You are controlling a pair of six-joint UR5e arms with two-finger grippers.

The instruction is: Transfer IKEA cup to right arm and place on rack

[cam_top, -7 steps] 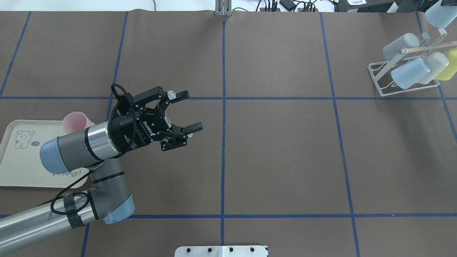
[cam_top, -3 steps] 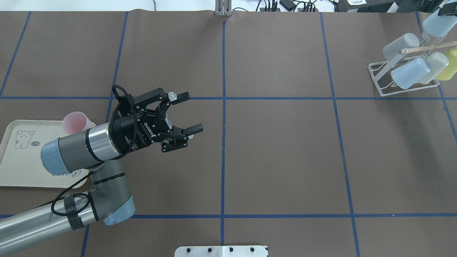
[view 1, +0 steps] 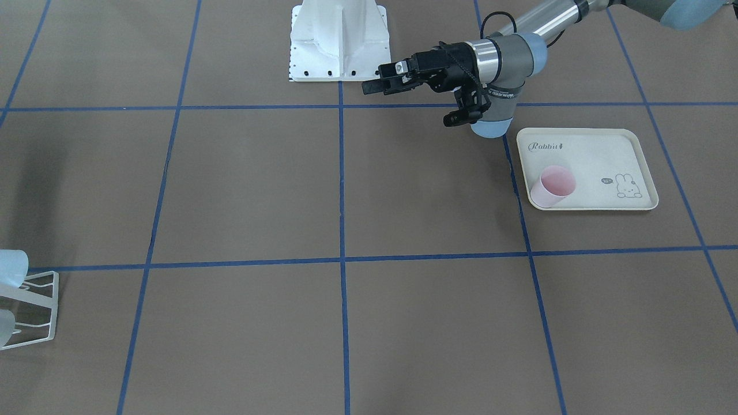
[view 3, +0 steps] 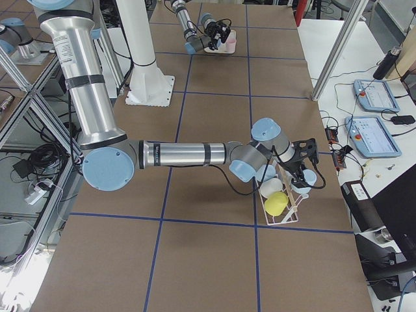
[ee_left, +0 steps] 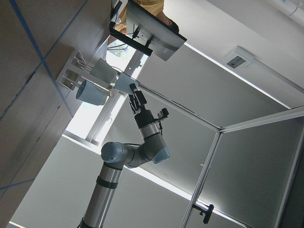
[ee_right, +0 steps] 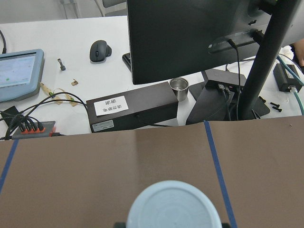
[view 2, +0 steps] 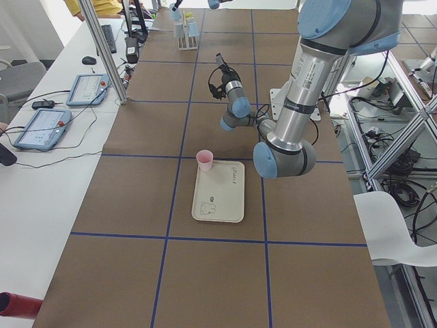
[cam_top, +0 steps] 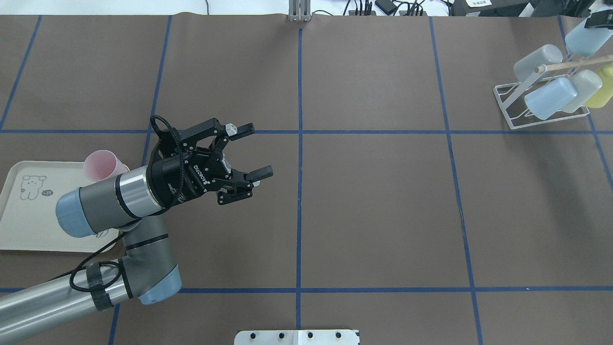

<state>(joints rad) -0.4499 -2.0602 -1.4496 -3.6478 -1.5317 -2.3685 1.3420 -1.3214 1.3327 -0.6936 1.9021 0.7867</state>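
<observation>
Left jaws apart; cup (view 1: 552, 185) on tray (view 1: 599, 155)

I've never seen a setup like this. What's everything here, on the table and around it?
Table: one, brown cover with a blue tape grid.
Pink cup: one, pink, upright at the tray's corner.
Tray: one, cream with a rabbit drawing, beside the left arm.
Rack: one, white wire, at the table's far right.
Rack cups: four; one pale blue, two whitish, one yellow; tilted on the rack.
Held blue cup: one, pale blue, by the rack's top.
Monitor: one, black, on a white desk.
Left arm: silver-grey; left hand black, open, empty.
Right arm: silver-grey; right hand black, closed on the held blue cup.
</observation>
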